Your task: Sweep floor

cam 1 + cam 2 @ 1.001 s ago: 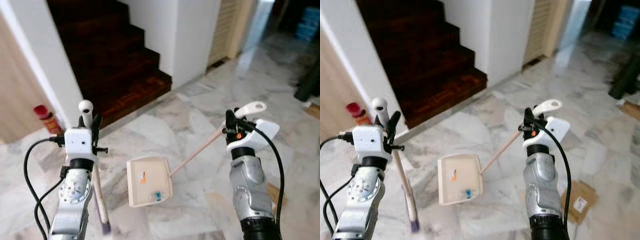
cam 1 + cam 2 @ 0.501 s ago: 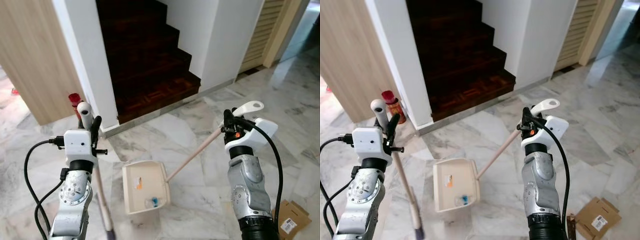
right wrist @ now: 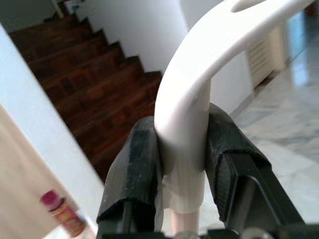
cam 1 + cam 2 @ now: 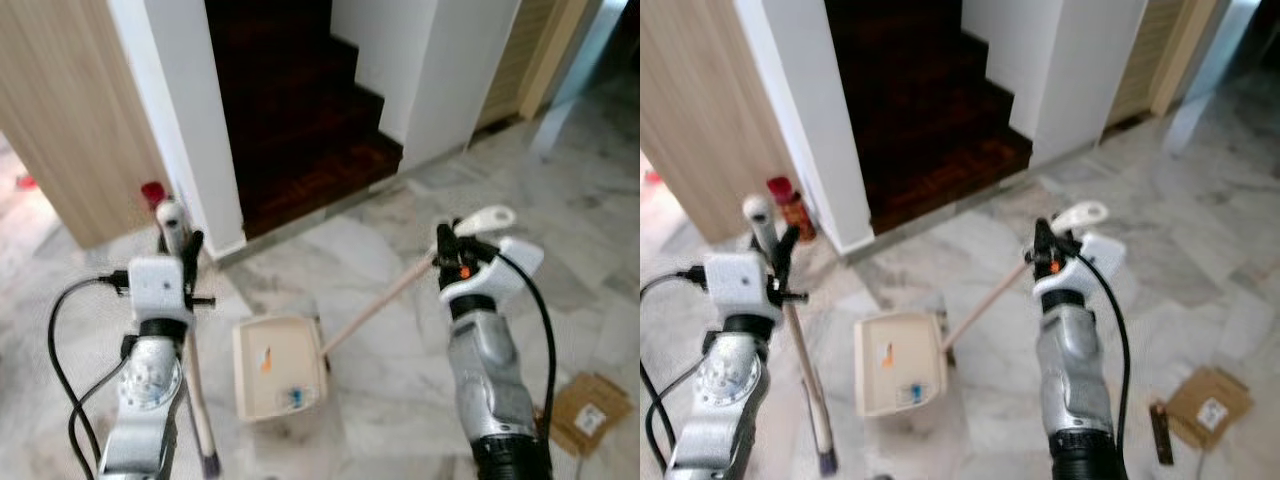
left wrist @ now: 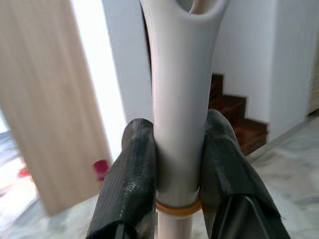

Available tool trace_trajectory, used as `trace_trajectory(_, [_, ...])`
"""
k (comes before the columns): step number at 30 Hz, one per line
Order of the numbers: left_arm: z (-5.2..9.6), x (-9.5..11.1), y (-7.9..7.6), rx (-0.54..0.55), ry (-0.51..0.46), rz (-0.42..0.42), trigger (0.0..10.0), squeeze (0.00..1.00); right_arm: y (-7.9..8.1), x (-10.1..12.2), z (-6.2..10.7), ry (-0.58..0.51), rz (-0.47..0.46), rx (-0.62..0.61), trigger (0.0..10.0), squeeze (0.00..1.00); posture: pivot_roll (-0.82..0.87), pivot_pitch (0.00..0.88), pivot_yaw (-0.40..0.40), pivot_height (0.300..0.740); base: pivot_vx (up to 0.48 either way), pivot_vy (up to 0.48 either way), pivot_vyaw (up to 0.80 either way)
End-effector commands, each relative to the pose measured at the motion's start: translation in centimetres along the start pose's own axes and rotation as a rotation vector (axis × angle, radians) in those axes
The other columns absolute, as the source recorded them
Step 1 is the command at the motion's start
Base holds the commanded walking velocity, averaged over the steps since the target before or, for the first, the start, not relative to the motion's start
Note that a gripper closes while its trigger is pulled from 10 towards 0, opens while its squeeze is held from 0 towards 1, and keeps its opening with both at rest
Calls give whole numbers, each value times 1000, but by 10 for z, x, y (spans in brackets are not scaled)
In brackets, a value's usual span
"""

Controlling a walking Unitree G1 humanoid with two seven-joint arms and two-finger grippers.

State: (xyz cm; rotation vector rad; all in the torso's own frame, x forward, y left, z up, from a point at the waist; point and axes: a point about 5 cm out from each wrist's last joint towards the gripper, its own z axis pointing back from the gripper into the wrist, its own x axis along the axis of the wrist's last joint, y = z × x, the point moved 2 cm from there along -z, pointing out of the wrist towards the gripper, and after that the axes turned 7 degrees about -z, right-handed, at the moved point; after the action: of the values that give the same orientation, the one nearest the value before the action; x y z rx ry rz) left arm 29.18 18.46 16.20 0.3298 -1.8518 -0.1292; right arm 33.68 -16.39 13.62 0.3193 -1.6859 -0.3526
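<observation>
Now the left gripper (image 5: 179, 174) pinches the broom (image 4: 805, 370), the right gripper (image 3: 182, 164) the dustpan (image 4: 278, 365) (staircase nearer since turning), debris already in the pan.

A cream dustpan (image 4: 278, 367) rests on the marble floor (image 4: 400, 350) with small debris inside, its long pale handle slanting up to the right, while a broom (image 4: 197, 400) with white grip stands nearly upright at left.
</observation>
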Motion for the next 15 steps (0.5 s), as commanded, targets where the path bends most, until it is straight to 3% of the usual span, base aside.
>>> trace_trajectory(1, [-2, 8, 6, 13, -36, -26, 10000, 0, 15, 18, -5, -77, -3, 54, 10000, 0, -38, 21, -7, 740, 0, 480, 556])
trace_trajectory(6, [-1, 8, 6, 8, -36, -27, 10000, 0, 17, 16, -5, -71, -10, 60, 10000, 0, -37, 10, -6, 740, 0, 480, 686])
trace_trajectory(15, [-1, 9, 0, -14, -40, -20, 10000, 0, 17, 16, -4, -71, -18, 64, 10000, 0, -42, 0, 2, 740, 0, 479, 0])
